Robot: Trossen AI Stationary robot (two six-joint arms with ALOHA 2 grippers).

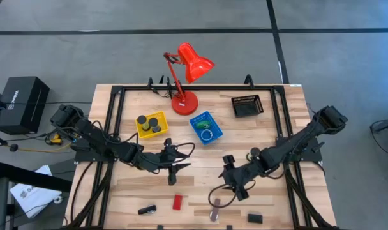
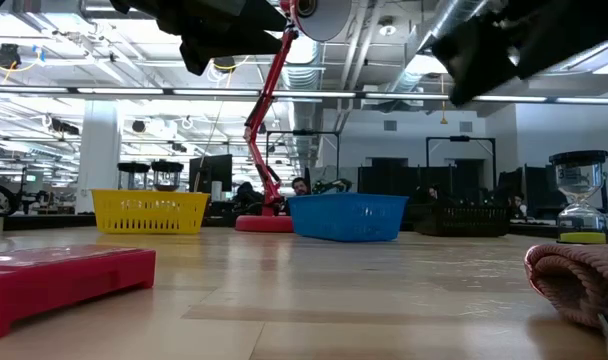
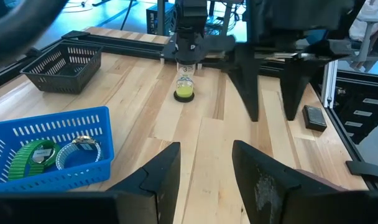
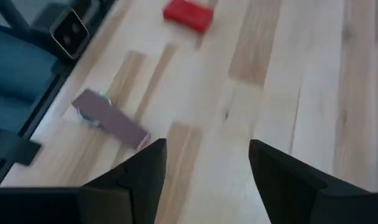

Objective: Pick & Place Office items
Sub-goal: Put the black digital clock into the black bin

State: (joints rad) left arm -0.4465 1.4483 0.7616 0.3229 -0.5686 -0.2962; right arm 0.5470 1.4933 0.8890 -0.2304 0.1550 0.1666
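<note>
Brown-strapped watch [image 4: 109, 117], flat on desk [image 4: 288, 93] before your released, empty right hand [image 4: 204, 163]: looks soft, light, ribbed; pinch its long sides. Left hand [image 3: 204, 163] partly closed, empty.

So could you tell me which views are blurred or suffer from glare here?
High view: evenly lit and sharp. Low view: ceiling lights glare overhead, and the near red block is soft. Right wrist view: blurred throughout, softening the brown-strapped watch. Left wrist view: fairly crisp on the blue tray, with a bright patch at the far edge.
</note>
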